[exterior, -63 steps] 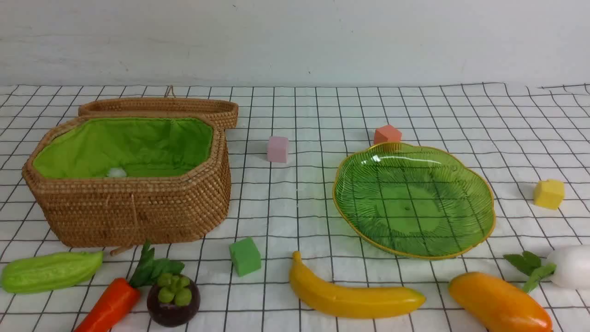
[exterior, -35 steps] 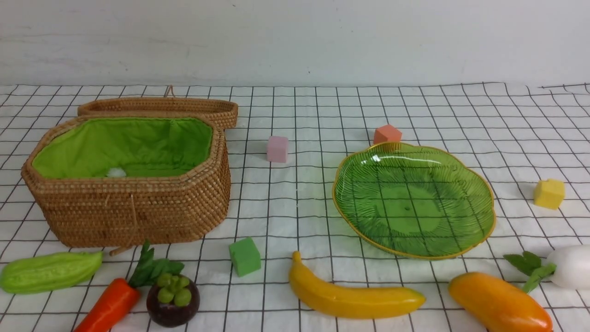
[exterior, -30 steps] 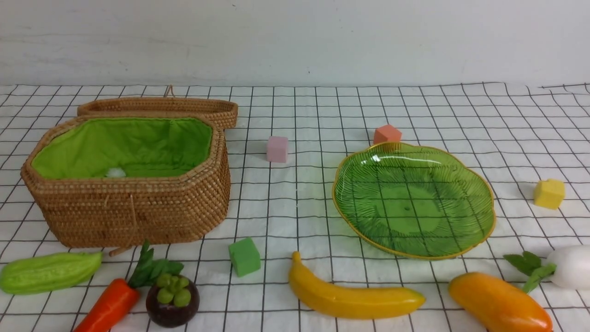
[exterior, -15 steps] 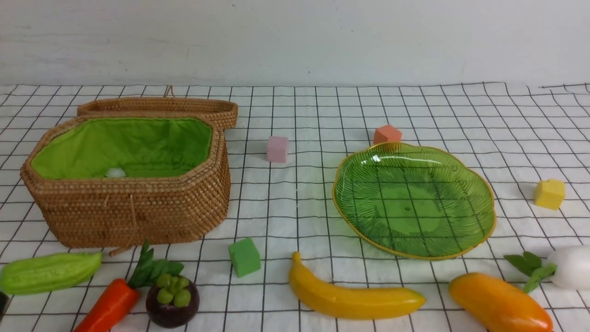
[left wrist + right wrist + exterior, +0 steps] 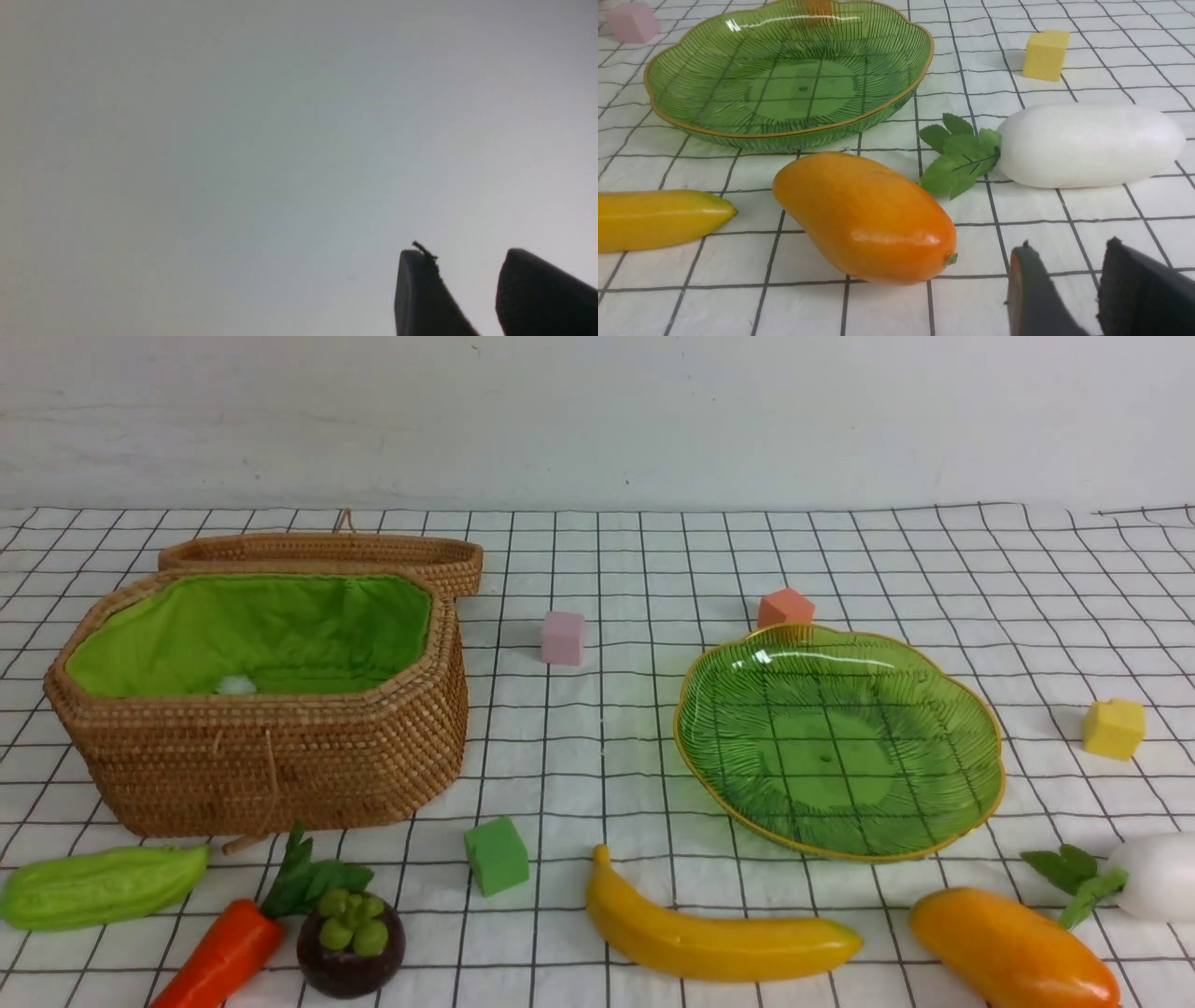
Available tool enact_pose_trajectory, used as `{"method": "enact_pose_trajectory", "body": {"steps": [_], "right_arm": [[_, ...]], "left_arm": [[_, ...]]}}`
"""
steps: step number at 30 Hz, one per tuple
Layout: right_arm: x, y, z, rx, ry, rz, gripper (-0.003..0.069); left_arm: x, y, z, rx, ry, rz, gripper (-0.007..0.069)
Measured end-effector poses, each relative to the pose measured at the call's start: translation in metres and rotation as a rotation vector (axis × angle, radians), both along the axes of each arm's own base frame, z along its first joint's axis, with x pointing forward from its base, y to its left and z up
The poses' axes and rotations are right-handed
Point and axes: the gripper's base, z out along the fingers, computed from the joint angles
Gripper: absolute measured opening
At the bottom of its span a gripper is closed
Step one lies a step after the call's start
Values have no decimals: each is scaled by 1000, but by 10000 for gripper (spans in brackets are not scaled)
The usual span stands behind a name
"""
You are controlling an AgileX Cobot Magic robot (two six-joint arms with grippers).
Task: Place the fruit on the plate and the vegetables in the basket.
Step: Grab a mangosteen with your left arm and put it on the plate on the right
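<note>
On the checked cloth (image 5: 597, 728), farthest left, the bumpy light-green gourd (image 5: 103, 885) lies in front of the woven basket (image 5: 271, 765) and apart from it. The basket stands open, its lid (image 5: 327, 555) lying behind it and a small white object (image 5: 235, 685) resting on the green lining. Next comes the carrot (image 5: 219, 957), lying aslant near the front edge with its dark leaves just beside the mangosteen (image 5: 350, 943), which sits upright, green lobes on top. A green cube (image 5: 496, 855) sits further right, with a pink cube (image 5: 562, 637) well behind it. The banana (image 5: 709, 933) lies lengthwise on the cloth, near the front rim of the green glass plate (image 5: 840, 747) but not touching it. An orange cube (image 5: 785, 608) sits just behind the plate. The mango (image 5: 1008, 952) lies on the cloth in front of the plate's right side, close to a white radish (image 5: 1158, 875) with green leaves; a yellow cube (image 5: 1113, 728) sits behind the radish. The left gripper (image 5: 462, 261) shows only in its wrist view, against a plain grey blur, fingers slightly apart with nothing between them. The right gripper (image 5: 1069, 252) hovers near the mango, fingers likewise apart and holding nothing.
</note>
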Motion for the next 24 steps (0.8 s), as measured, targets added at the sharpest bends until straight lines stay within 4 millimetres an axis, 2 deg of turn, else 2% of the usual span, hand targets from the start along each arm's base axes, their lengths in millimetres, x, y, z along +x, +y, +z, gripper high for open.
{"method": "enact_pose_trajectory", "body": {"steps": [3, 4, 5, 7, 8, 9, 10, 13, 15, 18, 19, 22, 24], "right_arm": [[0, 0, 0, 0, 0, 0, 242], [0, 0, 0, 0, 0, 0, 242], [0, 0, 0, 0, 0, 0, 242], [0, 0, 0, 0, 0, 0, 242], [0, 0, 0, 0, 0, 0, 242], [0, 0, 0, 0, 0, 0, 242], [0, 0, 0, 0, 0, 0, 242], [0, 0, 0, 0, 0, 0, 242], [0, 0, 0, 0, 0, 0, 242], [0, 0, 0, 0, 0, 0, 242], [0, 0, 0, 0, 0, 0, 242], [0, 0, 0, 0, 0, 0, 242], [0, 0, 0, 0, 0, 0, 242]], "left_arm": [[41, -7, 8, 70, 306, -20, 239], [44, -8, 7, 77, 328, -19, 239], [67, -10, -2, 139, 474, -8, 239], [98, -11, -19, 220, 635, 14, 239], [112, -12, -28, 241, 698, 19, 239], [115, -13, -30, 243, 714, 17, 239], [137, -15, -47, 240, 830, 7, 239], [159, -20, -74, 216, 1024, -35, 239], [175, -26, -102, 239, 1216, -95, 241], [184, -33, -125, 298, 1372, -189, 265], [189, -37, -135, 319, 1424, -235, 292], [193, -45, -145, 350, 1472, -290, 347], [196, -63, -159, 427, 1528, -351, 451]]}}
